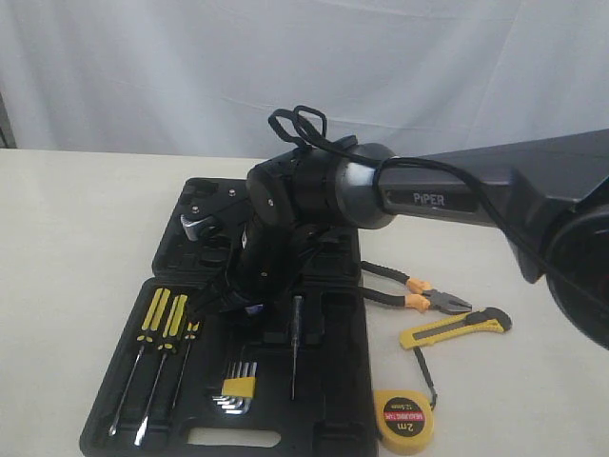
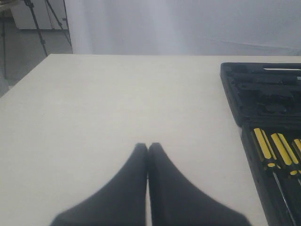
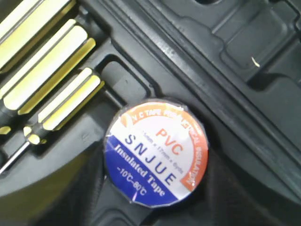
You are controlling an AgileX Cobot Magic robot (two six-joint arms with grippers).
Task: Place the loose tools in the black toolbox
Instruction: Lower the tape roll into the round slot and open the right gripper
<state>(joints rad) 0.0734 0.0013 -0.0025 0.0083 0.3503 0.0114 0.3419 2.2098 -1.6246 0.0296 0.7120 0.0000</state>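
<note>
The black tape roll (image 3: 155, 150), with its white, blue and red label facing the camera, sits below the dark fingers of my right gripper (image 3: 149, 190), which is part open. It lies in the tray of the open black toolbox (image 3: 263, 70), beside the screwdriver handles (image 3: 51, 70). In the exterior view the right gripper (image 1: 238, 297) reaches down into the toolbox (image 1: 324, 419). The pliers (image 1: 419, 293), utility knife (image 1: 457, 328) and round yellow tape measure (image 1: 404, 419) lie on the table right of the box. My left gripper (image 2: 148, 146) is shut and empty over bare table.
Yellow-black screwdrivers (image 1: 162, 324) and yellow-holdered hex keys (image 1: 238, 388) lie in the tray. A thin tool (image 1: 296, 347) lies mid-tray. The box lid (image 1: 205, 224) lies open behind. A white curtain backs the table. The left wrist view shows the toolbox edge (image 2: 263, 94).
</note>
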